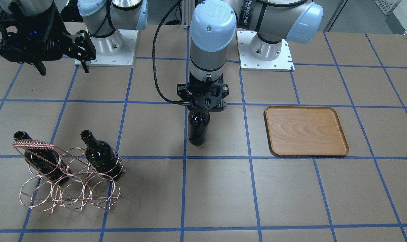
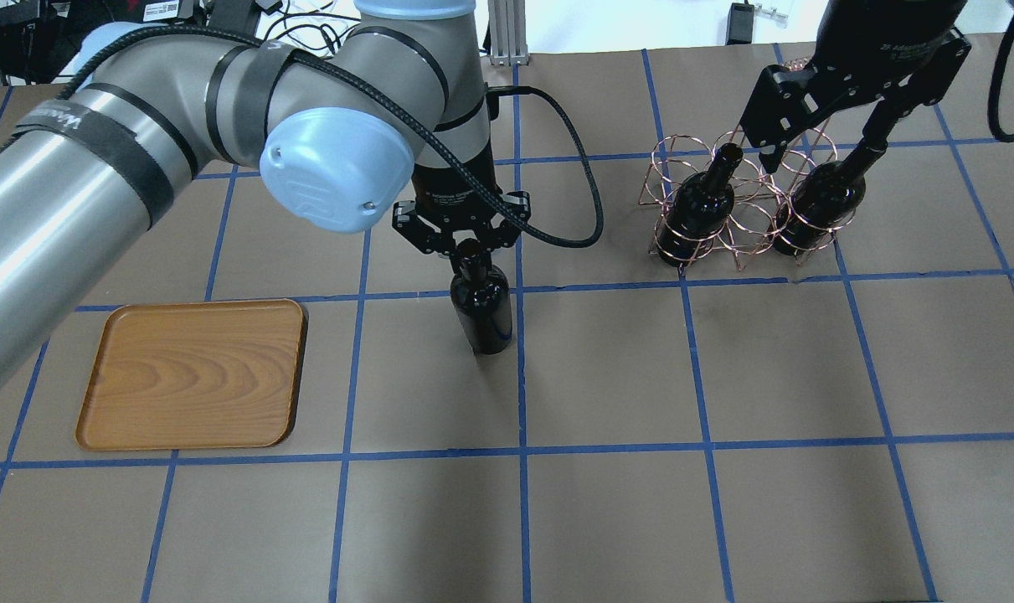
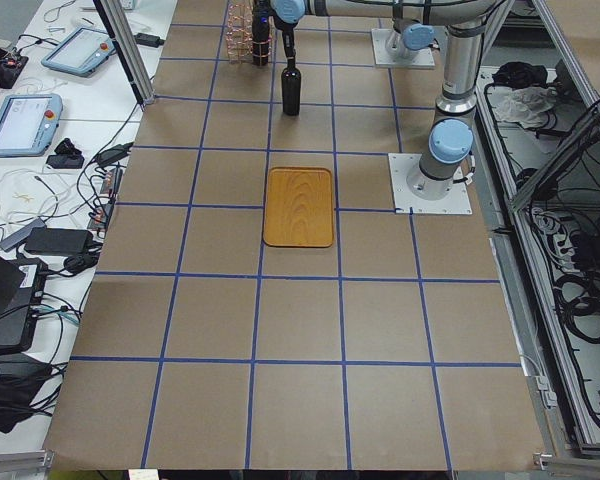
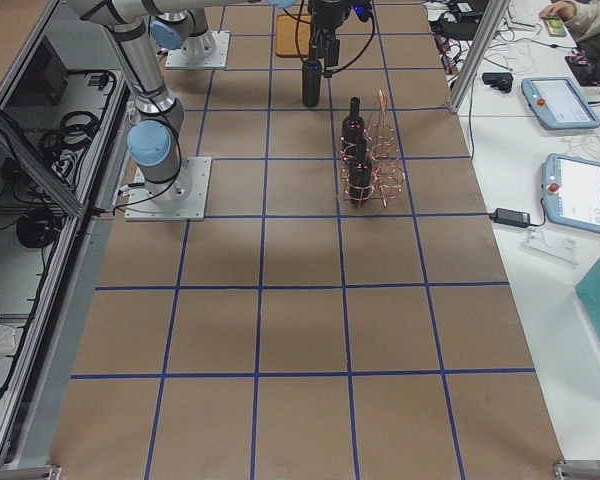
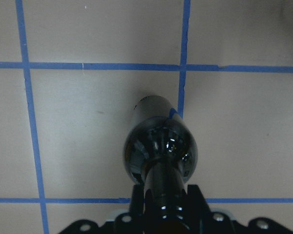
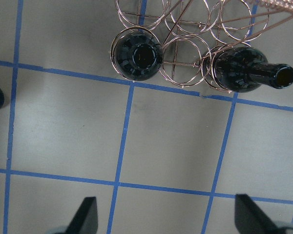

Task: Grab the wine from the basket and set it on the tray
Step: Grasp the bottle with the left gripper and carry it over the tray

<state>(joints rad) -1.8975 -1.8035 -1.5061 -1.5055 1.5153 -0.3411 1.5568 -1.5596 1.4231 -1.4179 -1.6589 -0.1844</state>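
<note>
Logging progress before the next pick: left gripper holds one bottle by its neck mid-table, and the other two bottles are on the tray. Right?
No. The other two bottles sit in the basket, not on the tray, which is bare, as the overhead view shows. The left gripper does hold one bottle by its neck mid-table.

Brown paper-covered table, blue tape grid. Upright dark wine bottle directly below left gripper, neck clamped; base contact with table unclear. Wooden tray flat on table, well apart from left gripper, on side away from right gripper. Copper wire basket stands beneath right gripper.
</note>
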